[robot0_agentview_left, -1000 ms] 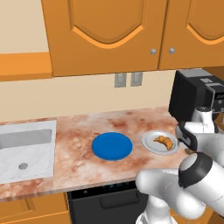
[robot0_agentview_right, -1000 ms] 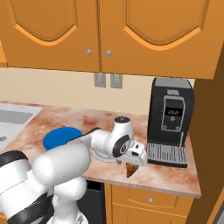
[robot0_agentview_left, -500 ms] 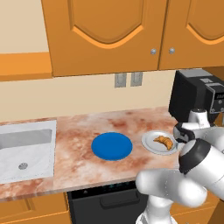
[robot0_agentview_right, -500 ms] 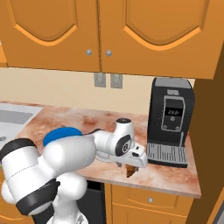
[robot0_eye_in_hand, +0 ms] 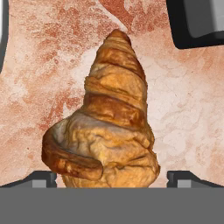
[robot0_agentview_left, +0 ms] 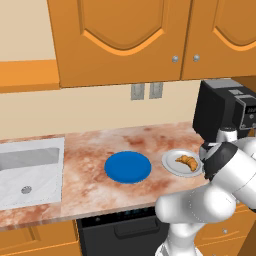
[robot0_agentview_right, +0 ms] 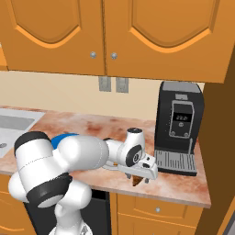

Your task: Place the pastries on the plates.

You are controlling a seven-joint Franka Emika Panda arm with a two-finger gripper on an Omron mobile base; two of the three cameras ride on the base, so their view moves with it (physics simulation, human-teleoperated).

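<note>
A golden-brown croissant (robot0_eye_in_hand: 109,127) stands up between my gripper's (robot0_eye_in_hand: 111,180) fingertips (robot0_eye_in_hand: 41,178), and the gripper is open around it. In the right base view the gripper (robot0_agentview_right: 138,174) hangs just above the counter's front edge, left of the coffee machine, with the croissant (robot0_agentview_right: 136,181) beneath it. Another croissant (robot0_agentview_left: 187,161) lies on the pale grey-white plate (robot0_agentview_left: 172,159). The blue plate (robot0_agentview_left: 128,166) lies bare just left of it. My arm hides the gripper in the left base view.
A black coffee machine (robot0_agentview_right: 179,126) stands at the right end of the marbled counter (robot0_agentview_left: 85,155), its base (robot0_eye_in_hand: 197,19) close to the croissant between my fingertips. A sink (robot0_agentview_left: 27,170) is set in at the far left. Wooden cabinets hang overhead.
The arm's elbow has swung to the right and up. The gripper has stayed almost in place near the counter's front edge, open around the croissant.
</note>
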